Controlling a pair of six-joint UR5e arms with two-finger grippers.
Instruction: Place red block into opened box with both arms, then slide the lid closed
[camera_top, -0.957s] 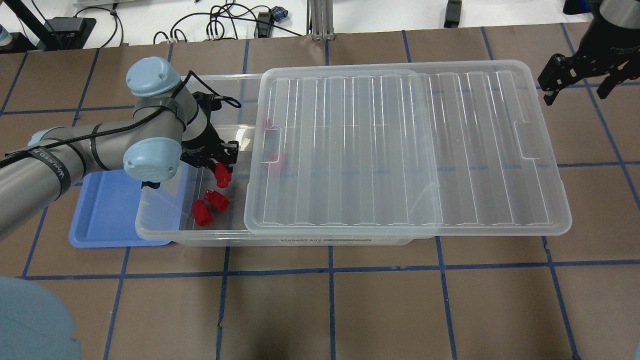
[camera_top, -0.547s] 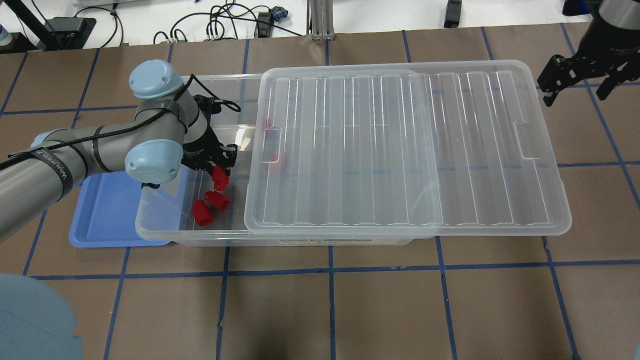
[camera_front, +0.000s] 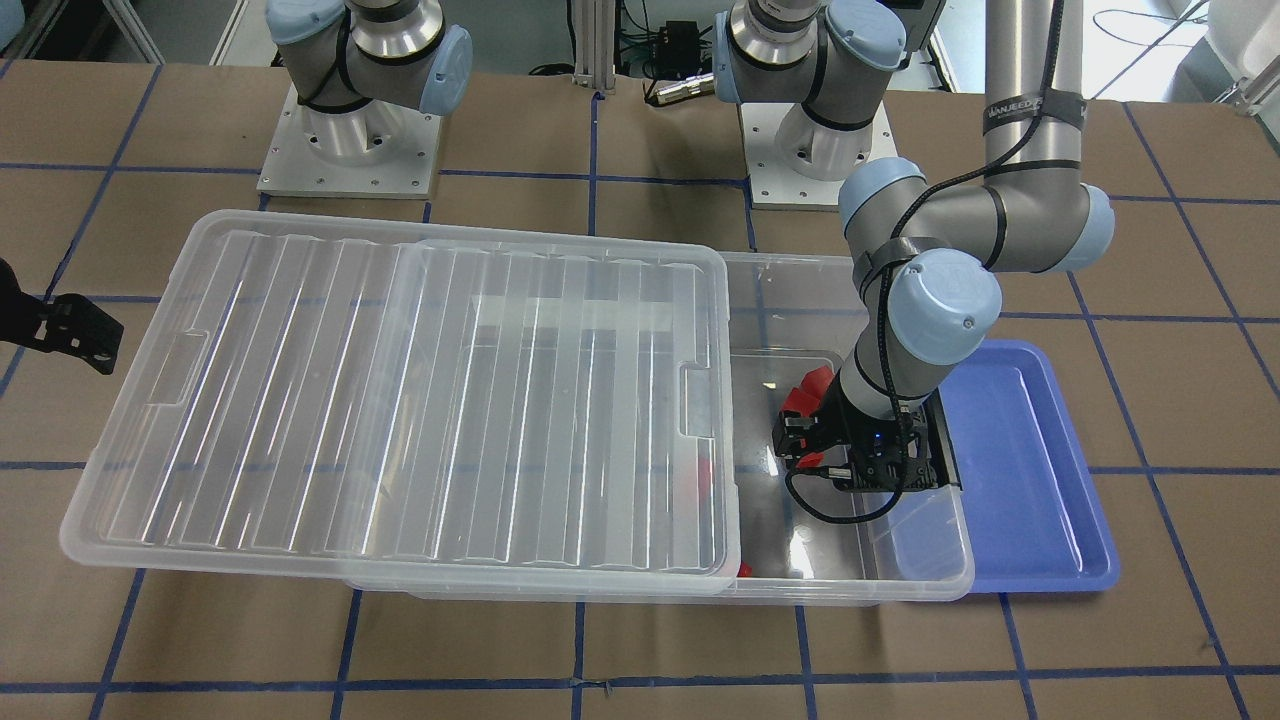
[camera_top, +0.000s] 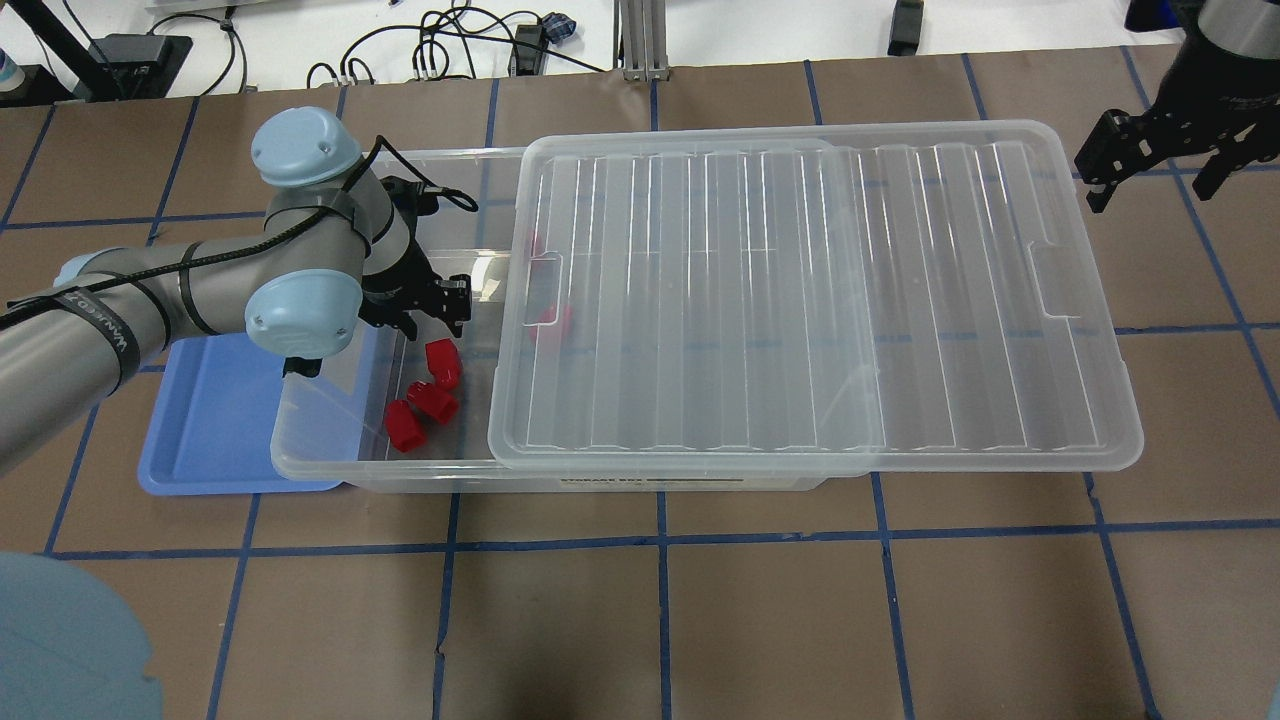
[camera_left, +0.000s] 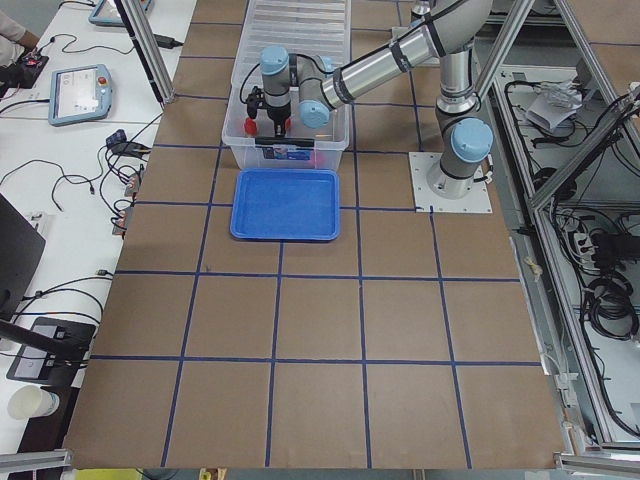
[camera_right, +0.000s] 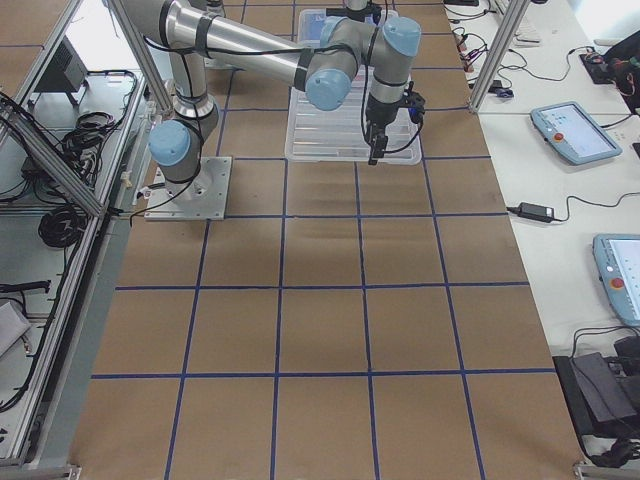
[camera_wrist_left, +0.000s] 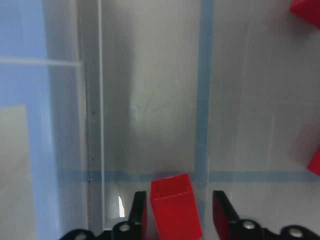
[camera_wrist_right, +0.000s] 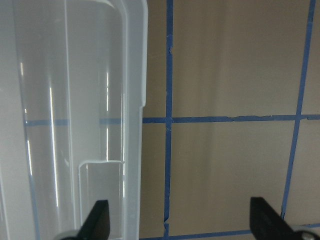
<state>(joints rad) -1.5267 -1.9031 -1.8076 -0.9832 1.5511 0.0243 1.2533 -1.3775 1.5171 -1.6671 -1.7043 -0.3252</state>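
Note:
A red block (camera_top: 442, 362) lies on the floor of the clear box (camera_top: 330, 468), in its uncovered left end. Just behind it hovers my left gripper (camera_top: 430, 316), open. In the left wrist view the red block (camera_wrist_left: 175, 207) shows between the spread fingers (camera_wrist_left: 139, 212), touching neither. Two more red blocks (camera_top: 420, 412) lie nearer the front wall, and others show dimly under the lid (camera_top: 800, 300). The lid covers most of the box and overhangs its right end. My right gripper (camera_top: 1160, 160) hangs open beyond the lid's right end, its notch (camera_wrist_right: 100, 175) below one finger.
A shallow blue tray (camera_top: 210, 420) sits against the box's left end, partly under my left arm. Cables and gear line the far table edge (camera_top: 450, 50). The arm bases (camera_front: 350, 140) stand in front of the box. Brown table surface (camera_top: 700, 620) lies in front.
My left gripper has opened and let go of the red block, which now rests on the box floor. The gripper has drawn back a little from it. The right arm has not moved.

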